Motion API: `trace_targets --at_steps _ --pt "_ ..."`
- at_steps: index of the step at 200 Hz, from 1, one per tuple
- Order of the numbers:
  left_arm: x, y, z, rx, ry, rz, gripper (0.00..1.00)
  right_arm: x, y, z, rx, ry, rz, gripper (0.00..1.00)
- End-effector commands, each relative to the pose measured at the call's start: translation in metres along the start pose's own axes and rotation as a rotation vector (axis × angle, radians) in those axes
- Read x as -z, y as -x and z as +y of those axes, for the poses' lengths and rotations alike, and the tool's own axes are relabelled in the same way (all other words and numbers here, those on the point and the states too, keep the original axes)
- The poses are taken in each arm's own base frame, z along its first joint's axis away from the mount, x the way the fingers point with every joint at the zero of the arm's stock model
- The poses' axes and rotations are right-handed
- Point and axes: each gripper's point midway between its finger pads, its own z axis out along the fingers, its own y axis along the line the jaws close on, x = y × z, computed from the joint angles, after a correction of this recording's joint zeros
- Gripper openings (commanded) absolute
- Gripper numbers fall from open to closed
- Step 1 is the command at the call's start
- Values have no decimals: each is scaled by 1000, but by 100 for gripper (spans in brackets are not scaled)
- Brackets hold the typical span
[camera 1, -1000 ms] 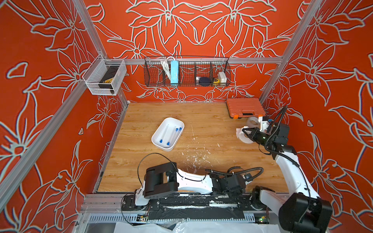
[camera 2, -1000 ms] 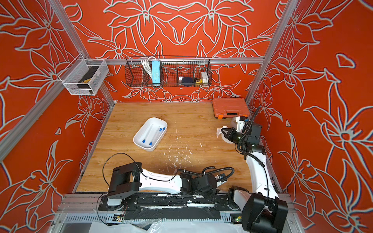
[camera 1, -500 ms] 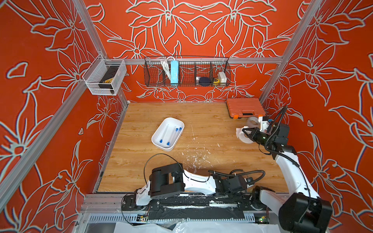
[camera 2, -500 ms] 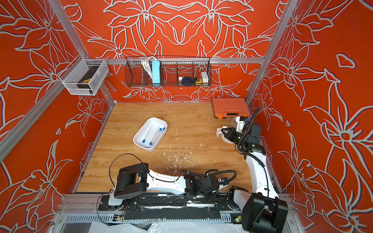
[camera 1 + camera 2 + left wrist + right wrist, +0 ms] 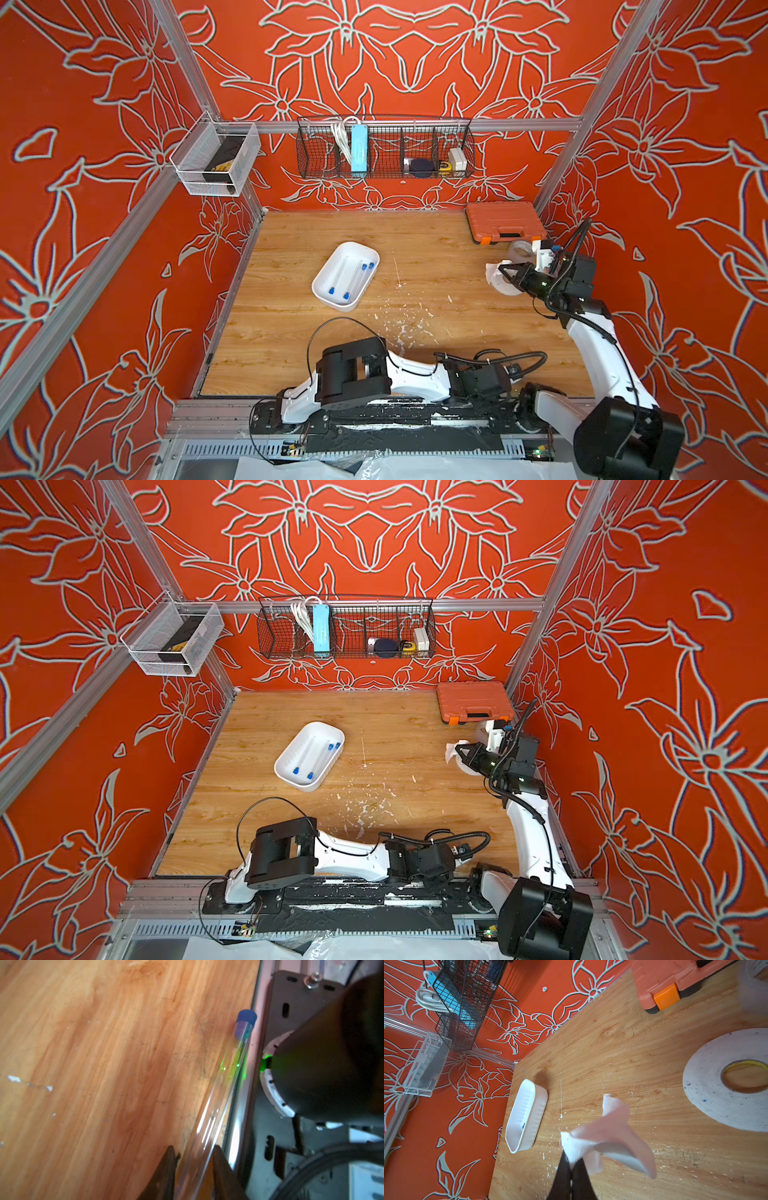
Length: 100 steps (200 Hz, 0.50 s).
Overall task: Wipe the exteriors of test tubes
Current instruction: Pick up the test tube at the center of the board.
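Note:
Several test tubes [image 5: 353, 280] with blue caps lie in a white tray [image 5: 328, 270] left of the table's middle, seen in both top views [image 5: 318, 758]. Another test tube [image 5: 226, 1084] lies flat along the table's front edge beside the metal rail, blue cap [image 5: 246, 1016] pointing away. My left gripper [image 5: 193, 1149] is open around that tube's near end, one finger on each side. My right gripper [image 5: 572, 1159] hovers at the right side, shut on a crumpled white tissue [image 5: 608, 1136], also seen in a top view [image 5: 494, 274].
An orange case [image 5: 505, 220] sits at the back right with a tape roll [image 5: 716, 1093] before it. The right arm's black base [image 5: 322, 1064] stands right beside the tube between my left fingers. White flecks [image 5: 403, 328] litter the wood. Wire baskets [image 5: 384, 147] hang on the back wall.
My left arm has slid right along the front edge and its jaws have narrowed around the tube. The right arm and tissue have not moved.

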Motion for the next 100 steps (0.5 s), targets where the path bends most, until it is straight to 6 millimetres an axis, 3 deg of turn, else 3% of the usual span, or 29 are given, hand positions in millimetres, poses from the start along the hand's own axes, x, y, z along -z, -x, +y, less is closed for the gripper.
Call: trace_targets --at_steps 1,55,100 --pt "-9 -12 16 72 16 36 25 4 10 10 24 24 -18 0" --pt "-20 -35 25 141 23 90 12 3 7 7 21 22 -17 0" --pt "-7 -63 65 287 125 116 8 2 4 3 19 16 -14 0"
